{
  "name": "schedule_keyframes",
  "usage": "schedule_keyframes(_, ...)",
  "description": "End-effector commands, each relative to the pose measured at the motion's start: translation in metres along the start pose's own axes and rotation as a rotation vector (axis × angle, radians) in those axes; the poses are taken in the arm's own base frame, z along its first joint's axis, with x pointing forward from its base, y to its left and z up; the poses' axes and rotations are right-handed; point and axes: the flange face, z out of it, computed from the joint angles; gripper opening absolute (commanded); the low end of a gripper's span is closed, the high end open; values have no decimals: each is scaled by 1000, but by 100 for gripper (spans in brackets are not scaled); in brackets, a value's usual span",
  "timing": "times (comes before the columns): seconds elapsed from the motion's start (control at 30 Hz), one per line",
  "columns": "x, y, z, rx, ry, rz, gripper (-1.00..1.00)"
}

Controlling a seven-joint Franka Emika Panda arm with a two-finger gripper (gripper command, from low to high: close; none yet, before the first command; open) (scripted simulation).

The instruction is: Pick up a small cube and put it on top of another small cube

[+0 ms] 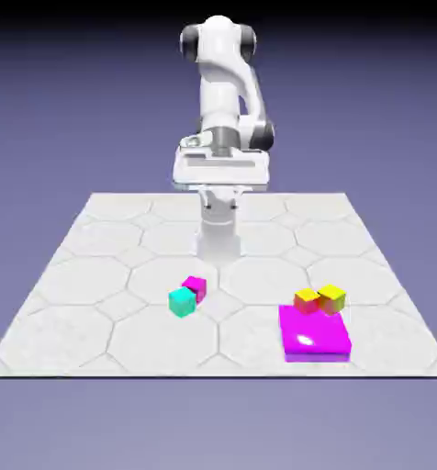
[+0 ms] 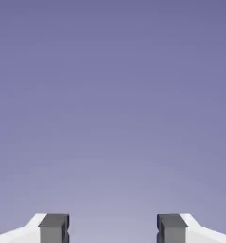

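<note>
Octagon-tiled table (image 1: 94,275) | glossy cyan cube (image 1: 182,302), magenta slab (image 1: 314,337) | gripper (image 2: 112,228) spread, empty

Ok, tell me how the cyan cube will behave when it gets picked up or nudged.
The cyan cube looks rigid with flat faces, so it should probably slide rather than roll if nudged. It appears to touch the magenta cube, so a push may shift both. It is small, so likely light, though flat glossy sides could slip in a loose grip.

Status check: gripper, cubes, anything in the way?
Gripper open, empty, sees only backdrop. Cyan cube and magenta cube touching on the table, not stacked. Yellow-red cubes by magenta slab, clear of path.
</note>
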Motion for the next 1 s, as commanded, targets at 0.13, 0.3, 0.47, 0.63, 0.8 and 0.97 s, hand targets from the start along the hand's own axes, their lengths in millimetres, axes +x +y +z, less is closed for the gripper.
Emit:
schedule_keyframes(0.13, -40, 107, 78, -351, -305, 218, 0)
schedule_keyframes(0.3, -106, 215, 109, -714, -591, 437, 0)
schedule_keyframes(0.47, -123, 232, 127, -734, -610, 451, 0)
schedule_keyframes(0.63, -149, 252, 152, -737, -609, 451, 0)
schedule_keyframes(0.8, -141, 246, 145, -735, -609, 451, -100)
schedule_keyframes(0.97, -117, 226, 118, -736, -609, 451, -100)
